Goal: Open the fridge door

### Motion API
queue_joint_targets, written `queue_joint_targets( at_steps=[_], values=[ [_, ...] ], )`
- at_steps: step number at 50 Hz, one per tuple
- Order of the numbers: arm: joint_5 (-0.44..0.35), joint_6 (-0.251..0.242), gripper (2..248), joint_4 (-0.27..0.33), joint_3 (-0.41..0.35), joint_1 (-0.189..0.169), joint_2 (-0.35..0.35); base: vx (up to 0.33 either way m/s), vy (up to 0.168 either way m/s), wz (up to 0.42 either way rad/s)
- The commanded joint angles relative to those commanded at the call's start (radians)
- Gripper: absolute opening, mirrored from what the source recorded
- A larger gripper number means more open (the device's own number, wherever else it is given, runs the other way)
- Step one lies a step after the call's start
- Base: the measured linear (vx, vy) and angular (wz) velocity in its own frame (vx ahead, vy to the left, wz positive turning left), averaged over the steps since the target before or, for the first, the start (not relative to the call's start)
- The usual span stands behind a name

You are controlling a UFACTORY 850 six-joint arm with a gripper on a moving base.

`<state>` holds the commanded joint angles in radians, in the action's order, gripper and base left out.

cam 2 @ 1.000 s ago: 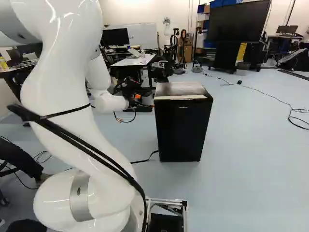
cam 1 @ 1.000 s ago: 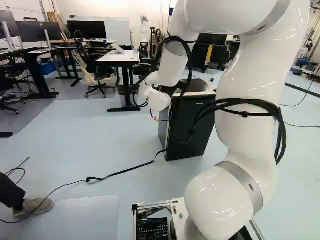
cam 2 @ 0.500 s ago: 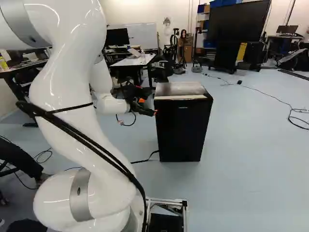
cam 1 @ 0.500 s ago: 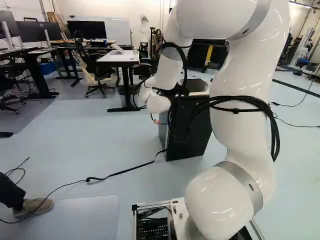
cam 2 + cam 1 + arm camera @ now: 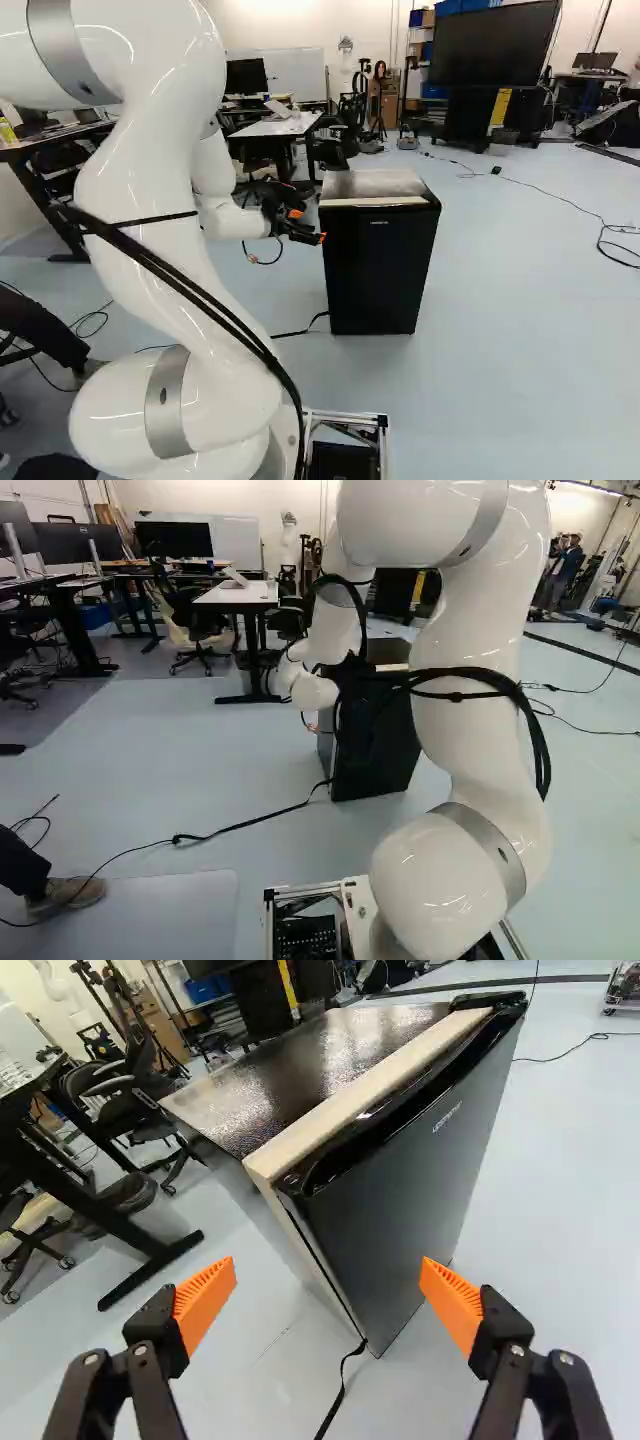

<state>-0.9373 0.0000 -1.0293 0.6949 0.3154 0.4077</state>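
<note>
In the right base view my gripper (image 5: 305, 226) is at the left side of the black fridge (image 5: 378, 262), near its upper front corner. The wrist view shows the gripper (image 5: 328, 1292) open, its two orange pads wide apart with nothing held. Ahead of it stands the fridge, its dark door (image 5: 420, 1160) shut against the body, with a pale strip (image 5: 365, 1090) along the top behind the door. The door's near vertical edge lies ahead, between the lines of the two fingers. In the left base view the arm partly hides the fridge (image 5: 385, 745).
A black strap (image 5: 342, 1392) runs over the floor from the fridge's foot. A white table (image 5: 275, 127) and office chairs stand beyond the fridge. Another robot (image 5: 290, 542) is farther back. A person's leg and shoe (image 5: 66, 894) are at the left of the left base view.
The base has stayed still. My arm has swung left in the left base view, and in the right base view the gripper has turned and dropped slightly beside the fridge. The fridge has not moved.
</note>
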Motion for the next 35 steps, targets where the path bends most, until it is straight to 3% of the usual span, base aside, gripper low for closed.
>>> queue_joint_targets(
  at_steps=[35],
  values=[
    [0.000,0.000,247,0.000,0.039,-0.007,0.029,0.000,0.000,0.000]
  ],
)
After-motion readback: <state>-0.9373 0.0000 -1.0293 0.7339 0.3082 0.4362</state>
